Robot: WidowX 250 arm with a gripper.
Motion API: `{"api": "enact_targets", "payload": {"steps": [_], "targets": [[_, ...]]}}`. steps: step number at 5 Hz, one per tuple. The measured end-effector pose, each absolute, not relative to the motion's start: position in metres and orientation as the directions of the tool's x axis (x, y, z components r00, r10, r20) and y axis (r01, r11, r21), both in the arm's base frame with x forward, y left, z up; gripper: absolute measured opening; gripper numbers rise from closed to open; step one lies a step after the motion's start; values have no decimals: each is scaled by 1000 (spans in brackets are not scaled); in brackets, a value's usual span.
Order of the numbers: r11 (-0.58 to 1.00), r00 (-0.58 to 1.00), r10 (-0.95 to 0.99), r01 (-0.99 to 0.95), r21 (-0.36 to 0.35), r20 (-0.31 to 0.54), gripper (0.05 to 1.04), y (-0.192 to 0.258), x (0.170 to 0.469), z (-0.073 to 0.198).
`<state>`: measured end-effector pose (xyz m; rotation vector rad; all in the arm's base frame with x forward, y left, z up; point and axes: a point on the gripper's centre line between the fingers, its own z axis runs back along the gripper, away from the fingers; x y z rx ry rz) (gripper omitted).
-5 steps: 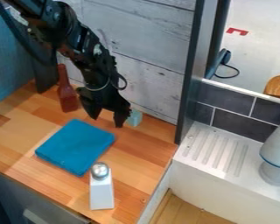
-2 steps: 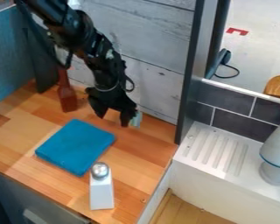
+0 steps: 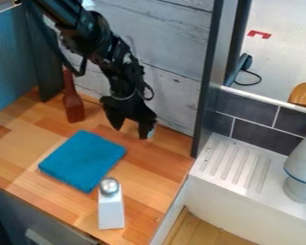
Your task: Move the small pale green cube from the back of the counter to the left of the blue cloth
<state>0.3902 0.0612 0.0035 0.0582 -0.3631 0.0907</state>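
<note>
See the black hand [image 3: 130, 127] hanging point-down over the rear part of the wooden counter [image 3: 154, 165], near the pale plank wall [image 3: 171, 81]. Spread at the fingertips, with nothing pinched in the gap. Look just past the finger nearer the wall's dark upright [image 3: 211, 83] for a small pale-blue block [image 3: 151, 132], mostly hidden behind that finger; cannot tell from this angle whether touching or merely close. Note, in front of the hand, a flat blue folded cloth [image 3: 82, 160], well below the fingertips in the view and apart from them. Find beyond its front corner a white bottle with a silver ball-like top [image 3: 111, 206], standing upright. Find also, behind the cloth and to the left of the hand, a dark red bottle-shaped object [image 3: 73, 106] with a long narrow neck, upright near the wall. Judged from this pose: at the positioning step, close beside the block, with no grip made. Called for in any grip on the block: bringing it into the gap rather than leaving it outside one finger, lining up both fingertips around it, and keeping clear of the wall behind. Best done gently, so as not to nudge such a small, light-looking piece along the counter. Hard to judge fingertip height above the wood from here.
</note>
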Motion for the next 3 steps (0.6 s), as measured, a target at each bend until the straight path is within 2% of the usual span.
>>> {"api": "enact_targets", "payload": {"steps": [3], "targets": [[994,937,75,-96,47,341,1001,54,406,-7]]}}
